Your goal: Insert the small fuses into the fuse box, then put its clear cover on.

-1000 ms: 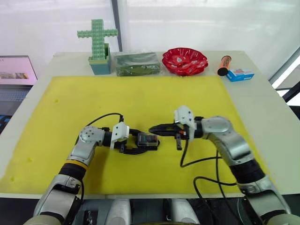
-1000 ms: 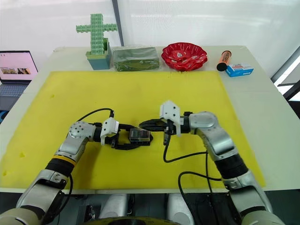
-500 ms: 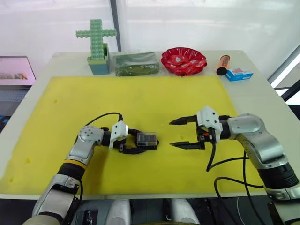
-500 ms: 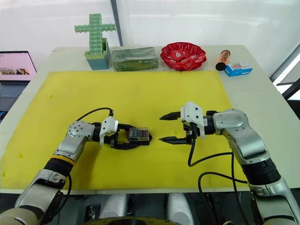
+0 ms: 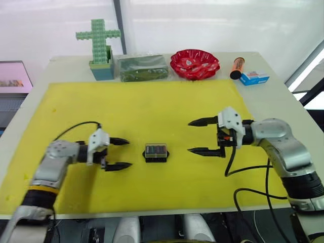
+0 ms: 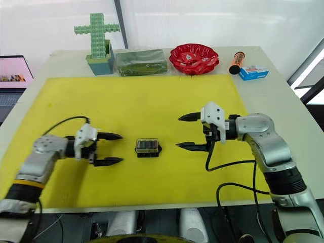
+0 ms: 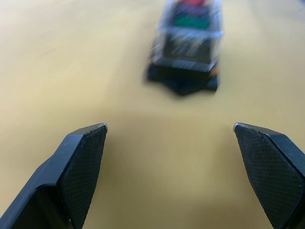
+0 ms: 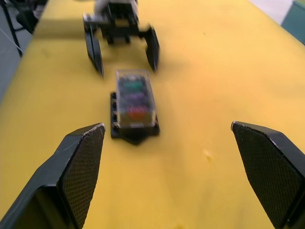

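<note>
Flanking the fuse box point(image 5: 155, 152), the left gripper point(image 5: 119, 153) and right gripper point(image 5: 198, 136) both hold their textured black fingers spread, touching nothing. Its clear cover point(image 8: 135, 98) caps coloured fuses point(image 8: 135, 99) on the yellow mat point(image 5: 152, 106).

Covered, fuse-filled fuse box point(image 5: 156, 152) mid-mat

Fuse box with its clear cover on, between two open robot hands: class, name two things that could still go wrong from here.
1. The small black fuse box lies loose on the yellow foam mat with both open hands apart from it; a careless sweep of the left hand or right hand could knock it.
2. The clear plastic cover sits over the coloured fuses, but the views cannot confirm it is fully latched, so it might pop off.
</note>
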Tool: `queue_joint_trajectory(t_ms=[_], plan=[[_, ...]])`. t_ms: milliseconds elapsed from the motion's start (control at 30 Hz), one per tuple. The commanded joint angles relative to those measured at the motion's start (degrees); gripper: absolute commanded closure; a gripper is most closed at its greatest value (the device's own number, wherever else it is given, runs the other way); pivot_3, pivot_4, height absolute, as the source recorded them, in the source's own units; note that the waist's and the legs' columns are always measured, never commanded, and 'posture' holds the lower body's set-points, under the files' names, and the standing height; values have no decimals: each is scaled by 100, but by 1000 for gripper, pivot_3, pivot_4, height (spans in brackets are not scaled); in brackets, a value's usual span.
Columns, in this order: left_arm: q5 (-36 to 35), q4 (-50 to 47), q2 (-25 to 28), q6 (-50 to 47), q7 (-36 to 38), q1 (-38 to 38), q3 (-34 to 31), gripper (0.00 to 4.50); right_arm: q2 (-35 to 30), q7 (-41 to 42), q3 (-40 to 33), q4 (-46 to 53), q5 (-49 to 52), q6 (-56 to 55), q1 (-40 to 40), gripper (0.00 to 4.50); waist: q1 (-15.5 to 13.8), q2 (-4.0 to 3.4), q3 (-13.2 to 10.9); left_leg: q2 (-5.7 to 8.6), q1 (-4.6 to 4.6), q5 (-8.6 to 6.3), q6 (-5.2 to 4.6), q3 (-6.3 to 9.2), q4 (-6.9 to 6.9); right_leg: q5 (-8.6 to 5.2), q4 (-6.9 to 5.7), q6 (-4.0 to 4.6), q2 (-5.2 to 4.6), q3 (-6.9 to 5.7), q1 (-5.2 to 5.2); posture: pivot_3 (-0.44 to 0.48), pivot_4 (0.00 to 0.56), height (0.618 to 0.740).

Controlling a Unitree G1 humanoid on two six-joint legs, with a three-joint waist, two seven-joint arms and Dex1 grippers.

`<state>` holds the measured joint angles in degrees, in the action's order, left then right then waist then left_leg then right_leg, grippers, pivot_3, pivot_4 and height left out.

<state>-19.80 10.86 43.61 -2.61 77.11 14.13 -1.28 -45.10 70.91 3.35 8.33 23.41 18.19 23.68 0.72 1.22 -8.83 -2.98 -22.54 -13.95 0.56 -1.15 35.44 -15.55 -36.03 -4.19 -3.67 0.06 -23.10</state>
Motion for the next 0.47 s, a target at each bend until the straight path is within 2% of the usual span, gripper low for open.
queue_joint_trajectory(t_ms=[33, 100, 233, 467], plan=[[-338, -381, 457, -417, -210, -95, -717, 26, -211, 90, -316, 81, 125, -20, -109, 0, -19, 0, -6, 0, 0, 0, 0, -1, -5, 0, 2, 0, -3, 0, 0, 0, 150, 740], [-299, -451, 685, -664, -447, -109, -923, 26, -276, 61, -421, 117, 143, -25, -166, 0, -27, -2, -15, 1, -1, 0, 1, -3, -10, 0, 4, 0, -10, -1, -2, 0, 150, 740], [-410, -626, 813, -1006, -876, 101, -1255, 26, -386, 62, -552, 70, 150, -32, -192, 0, -24, 6, -24, 5, -1, 1, 2, -10, -10, 0, 5, 0, -21, 1, -1, 0, 150, 740], [-493, -867, 967, -1288, -821, 126, -1263, 26, -422, -25, -630, 29, 104, -26, -187, 0, 4, 15, -37, 8, 0, 2, 3, -15, -17, 1, 6, -1, -14, 3, -5, 0, 150, 740]])
